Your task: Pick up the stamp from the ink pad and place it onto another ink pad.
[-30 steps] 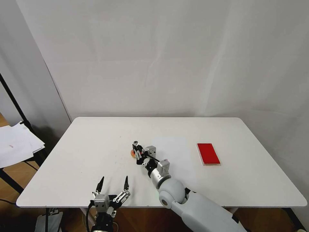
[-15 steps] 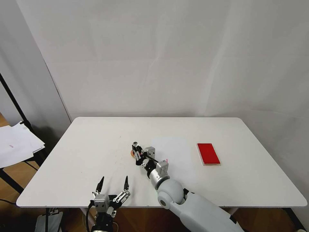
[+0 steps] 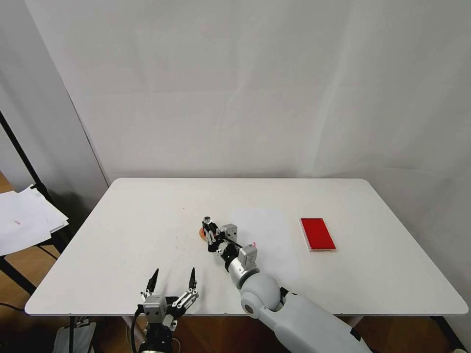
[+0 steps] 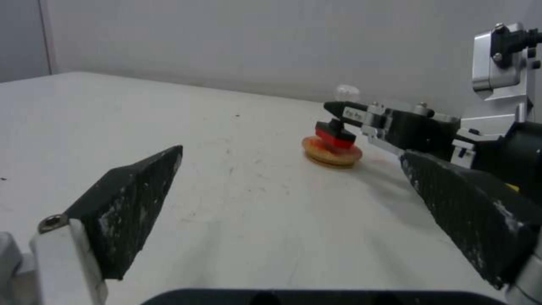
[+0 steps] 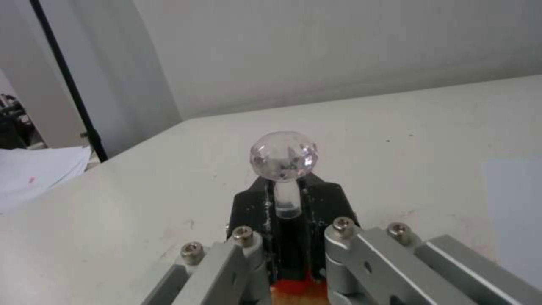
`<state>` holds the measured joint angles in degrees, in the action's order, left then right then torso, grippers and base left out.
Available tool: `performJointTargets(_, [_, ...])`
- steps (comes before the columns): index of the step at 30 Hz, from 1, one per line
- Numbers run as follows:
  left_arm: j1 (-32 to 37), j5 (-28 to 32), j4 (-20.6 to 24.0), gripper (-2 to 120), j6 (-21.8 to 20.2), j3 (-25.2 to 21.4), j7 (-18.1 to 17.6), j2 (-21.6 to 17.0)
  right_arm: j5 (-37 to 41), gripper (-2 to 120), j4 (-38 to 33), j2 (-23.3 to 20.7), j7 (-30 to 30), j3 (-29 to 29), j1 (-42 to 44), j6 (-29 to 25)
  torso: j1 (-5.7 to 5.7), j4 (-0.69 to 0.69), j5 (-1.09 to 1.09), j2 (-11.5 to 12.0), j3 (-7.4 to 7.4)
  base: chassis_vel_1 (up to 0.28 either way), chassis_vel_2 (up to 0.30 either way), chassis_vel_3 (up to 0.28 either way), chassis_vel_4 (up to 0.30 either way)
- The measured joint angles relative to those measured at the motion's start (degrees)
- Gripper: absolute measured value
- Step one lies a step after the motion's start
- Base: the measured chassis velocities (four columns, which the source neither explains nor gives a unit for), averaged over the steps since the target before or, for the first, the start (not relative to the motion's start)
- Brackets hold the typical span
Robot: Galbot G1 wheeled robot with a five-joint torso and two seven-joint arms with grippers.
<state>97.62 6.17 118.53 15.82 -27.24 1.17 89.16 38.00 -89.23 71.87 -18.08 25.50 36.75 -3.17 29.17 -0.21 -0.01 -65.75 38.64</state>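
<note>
I am holding the tiny black stamp with its faceted clear knob (image 5: pixel 284 157) in my right hand (image 3: pixel 211 236), resting it on the small round tan-rimmed orange-red pad (image 4: pixel 332 152), and should probably release gently, keeping it upright.

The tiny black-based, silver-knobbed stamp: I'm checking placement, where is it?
The stamp stands mid-table on the small round orange-red pad, gripped by the right gripper, left of the rectangular red pad.
</note>
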Motion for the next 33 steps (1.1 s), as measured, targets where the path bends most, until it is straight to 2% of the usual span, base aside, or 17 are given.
performJointTargets(5, [0.0,0.0,0.0,102,0.0,0.0,0.0,0.0,0.0,12,0.1,0.1,-0.3,0.0,0.1,0.0,0.0,0.0,0.0,0.0,0.0,0.0,0.0,0.0,0.0])
performJointTargets(8, [0.0,0.0,0.0,102,0.0,0.0,0.0,0.0,0.0,24,0.1,0.3,-0.5,0.1,0.2,0.0,0.0,0.0,0.0,0.0,0.0,0.0,0.0,0.0,0.0])
performJointTargets(10, [0.0,0.0,0.0,102,0.0,0.0,0.0,0.0,0.0,26,0.1,0.4,-0.5,0.1,0.2,0.0,0.0,0.0,0.0,0.0,0.0,0.0,0.0,0.0,0.0])
performJointTargets(14, [0.0,0.0,0.0,102,0.0,0.0,0.0,0.0,0.0,46,0.2,0.7,-0.5,0.3,0.2,0.0,0.0,0.0,0.0,0.0,0.0,0.0,0.0,0.0,0.0])
performJointTargets(15, [0.0,0.0,0.0,102,0.0,0.0,0.0,0.0,0.0,46,0.2,0.7,-0.5,0.3,0.2,0.0,0.0,0.0,0.0,0.0,0.0,0.0,0.0,0.0,0.0])
performJointTargets(19, [0.0,0.0,0.0,102,0.0,0.0,0.0,0.0,0.0,65,0.3,0.8,-0.6,0.4,0.2,0.0,0.0,0.0,0.0,0.0,0.0,0.0,0.0,0.0,0.0])
performJointTargets(21, [0.0,0.0,0.0,102,0.0,0.0,0.0,0.0,0.0,68,0.3,0.8,-0.7,0.4,0.2,0.0,0.0,0.0,0.0,0.0,0.0,0.0,0.0,0.0,0.0])
performJointTargets(23, [0.0,0.0,0.0,102,0.0,0.0,0.0,0.0,0.2,78,0.0,0.7,-0.9,0.4,0.1,0.4,0.0,0.0,0.0,0.0,0.0,0.0,0.0,0.0,0.0])
performJointTargets(29, [0.0,0.0,0.0,102,0.0,0.0,0.0,0.0,0.8,98,-3.5,-1.7,-1.5,-1.0,-0.4,2.0,0.0,0.01,0.01,0.0,0.0,0.0,0.0,0.0,0.0])
performJointTargets(33, [0.0,0.0,0.0,102,0.0,0.0,0.0,0.0,1.1,100,-7.2,-4.7,-2.0,-4.1,0.3,3.1,0.0,0.01,0.01,0.0,0.0,0.0,0.0,0.0,0.0])
